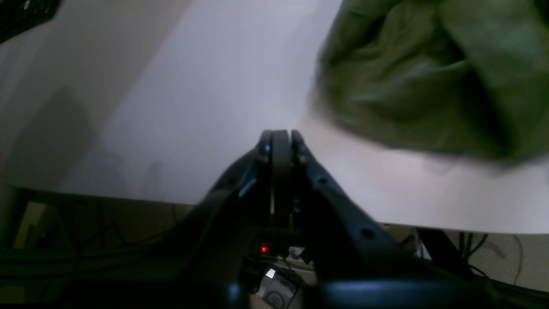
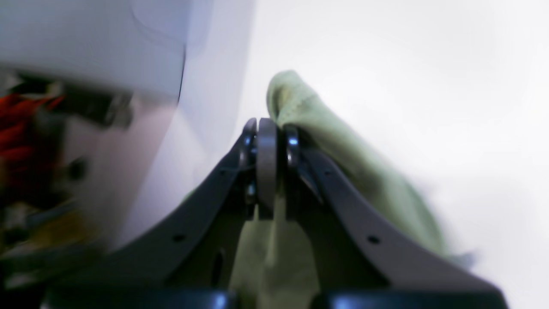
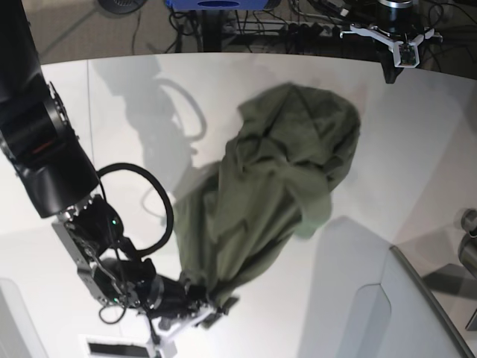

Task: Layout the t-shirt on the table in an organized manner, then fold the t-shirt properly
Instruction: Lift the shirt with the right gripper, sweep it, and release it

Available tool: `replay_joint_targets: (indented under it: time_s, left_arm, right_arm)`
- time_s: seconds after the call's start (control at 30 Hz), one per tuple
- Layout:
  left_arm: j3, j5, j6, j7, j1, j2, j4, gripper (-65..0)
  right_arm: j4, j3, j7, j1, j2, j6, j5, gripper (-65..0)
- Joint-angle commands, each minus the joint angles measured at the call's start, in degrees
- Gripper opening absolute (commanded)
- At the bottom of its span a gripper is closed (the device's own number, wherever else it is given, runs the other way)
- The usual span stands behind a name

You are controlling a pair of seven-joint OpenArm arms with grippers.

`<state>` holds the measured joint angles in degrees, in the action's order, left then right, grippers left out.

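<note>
Your right gripper point(image 3: 200, 313) sits at the near edge of the table point(image 3: 417, 149), its jaws pinched together on a hem edge of the t-shirt point(image 3: 276, 179); from that low grip you can probably drag the cloth out flat. The right wrist view shows what the base view hides: pale green fabric point(image 2: 300, 107) caught between the fingertips and trailing down under the jaws. From the clamp the shirt runs away from you in a long crumpled heap toward the middle of the table, not yet laid out. Your left gripper point(image 1: 281, 137) hovers beyond the table's edge, jaws together and empty, with the bunched shirt point(image 1: 429, 73) just off to its side. The base view shows that gripper small at the top right.
</note>
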<state>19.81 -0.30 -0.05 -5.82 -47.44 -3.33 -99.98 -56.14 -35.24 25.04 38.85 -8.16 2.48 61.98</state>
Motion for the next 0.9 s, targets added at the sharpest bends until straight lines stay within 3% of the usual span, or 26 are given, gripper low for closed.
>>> replay_joint_targets:
  time_s: [0.0,0.17,0.23,0.33,0.4,0.47,0.53,0.57,0.73,0.87]
  left_arm:
    - [0.27,-0.19,0.27,-1.43,-0.60,-0.32,-1.07,-65.0]
    - [0.27,-0.19,0.27,-1.34,-0.78,0.21,-1.07,-65.0]
    - [0.63,-0.19,0.27,-1.34,-0.78,1.27,-1.07,-65.0]
    - [0.36,-0.19,0.27,-1.25,-0.78,1.53,-1.07,-65.0]
    - [0.36,-0.19,0.27,-1.25,-0.69,1.62,-1.07,-65.0]
    - [0.27,-0.19,0.27,-1.25,-0.69,1.62,-1.07,-65.0]
    - [0.27,-0.19,0.27,-1.25,-0.69,1.62,-1.07,-65.0]
    - [0.27,-0.19,0.27,-1.25,-0.69,1.62,-1.07,-65.0]
    - [0.27,-0.19,0.27,-1.25,-0.60,1.62,-1.07,-65.0]
    - [0.27,-0.19,0.27,-1.25,-0.60,1.62,-1.07,-65.0]
  right_arm:
    - [-0.08,0.48,-2.84,2.78,1.09,-0.68,-1.45,-65.0]
    - [8.10,0.56,-8.55,9.28,4.25,-0.85,-12.79,-65.0]
    - [11.96,0.56,-11.02,11.48,5.22,-2.52,-15.87,-65.0]
    - [17.41,0.65,-16.55,14.56,6.10,-6.48,-18.06,-65.0]
    - [21.28,0.65,-18.14,16.40,6.63,-6.13,-17.89,-62.0]
    - [24.45,0.65,-18.14,17.54,7.24,-4.72,-17.98,-47.6]
    - [25.24,0.48,-18.14,17.63,7.68,-2.96,-18.33,-24.9]
    - [25.24,0.39,-18.05,17.54,7.68,-2.17,-18.41,-17.6]
    - [25.06,0.48,-13.30,17.54,7.42,-1.65,-18.41,-20.0]
    - [21.28,0.30,0.59,14.91,4.52,-1.65,-18.41,-32.9]
